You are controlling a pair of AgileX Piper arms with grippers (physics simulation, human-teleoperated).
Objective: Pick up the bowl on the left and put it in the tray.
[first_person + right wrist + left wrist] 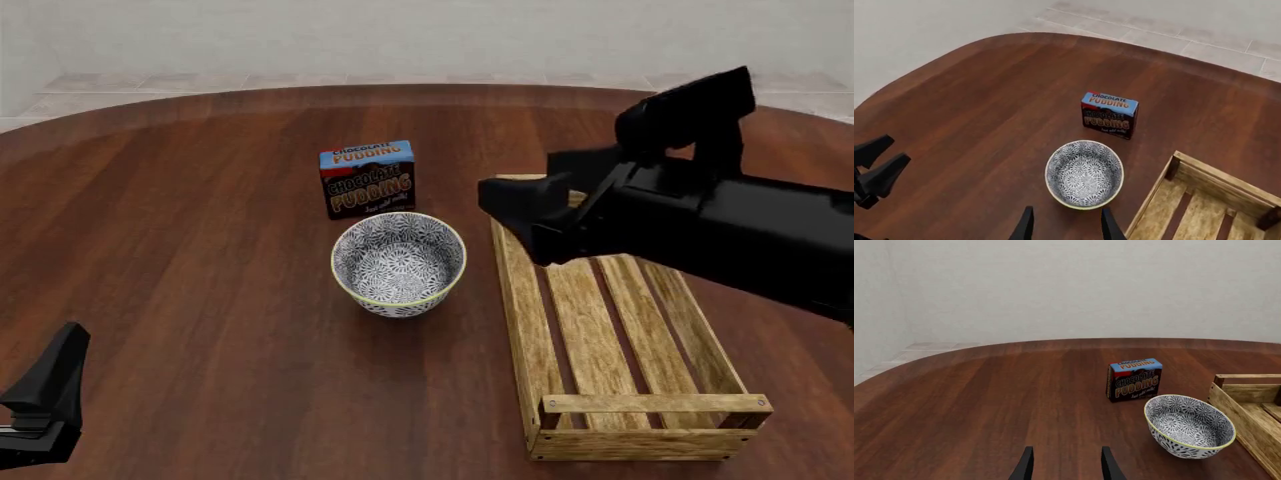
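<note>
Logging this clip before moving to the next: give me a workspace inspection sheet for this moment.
Surface: dark wood table, rounded far edge.
Job's things: bowl upright on the table, empty; tray just right of it, empty.
Clutter: chocolate pudding box standing behind the bowl.
Grippers: left gripper open, low at the near left, holding nothing; right gripper open, above the tray, holding nothing.
Cables: nothing seen.
Surroundings: pale wall, tiled floor beyond the table.
</note>
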